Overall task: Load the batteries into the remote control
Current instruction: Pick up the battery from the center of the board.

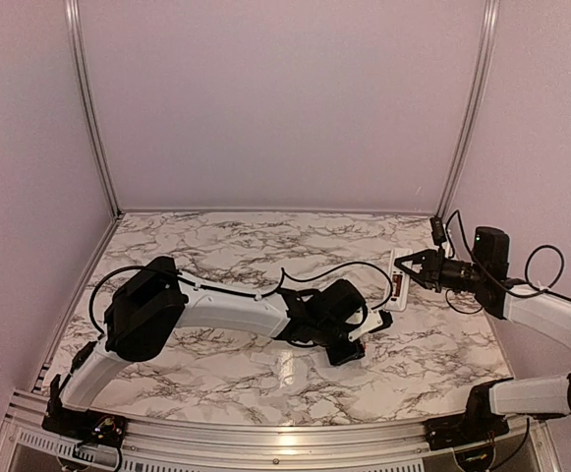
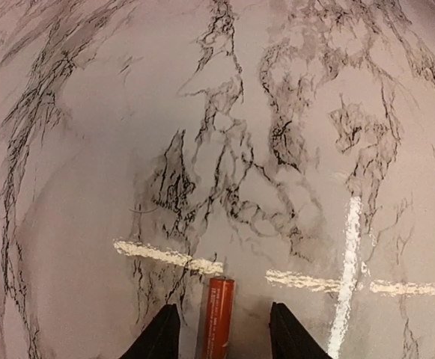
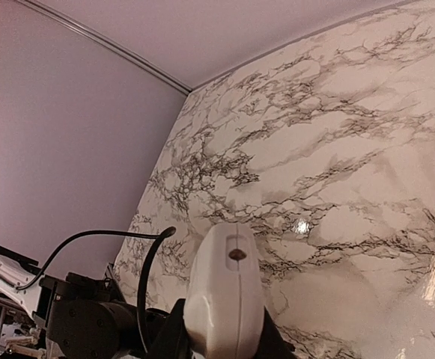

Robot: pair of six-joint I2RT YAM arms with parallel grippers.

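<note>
Battery job, partway along: my right pincer (image 3: 221, 340) is pinching the white remote control (image 3: 224, 288) by its sides at the right of the marbled tabletop (image 2: 90, 149). My left pincer (image 2: 224, 308) hangs low over one coppery-orange battery (image 2: 216, 329) lying flat near the tabletop's middle. The left fingers (image 2: 161, 336) stand spread, one on each side of the battery, with a strip of bare marble showing between it and either finger, so nothing is gripped there yet. The battery lies lengthwise along the gap, a shade nearer one finger than the other, and well apart from the remote. By my reckoning the remote is in hand, this battery is not yet picked up, and one battery is already loaded. The other battery shows in the top view, lying in the remote's battery recess.
</note>
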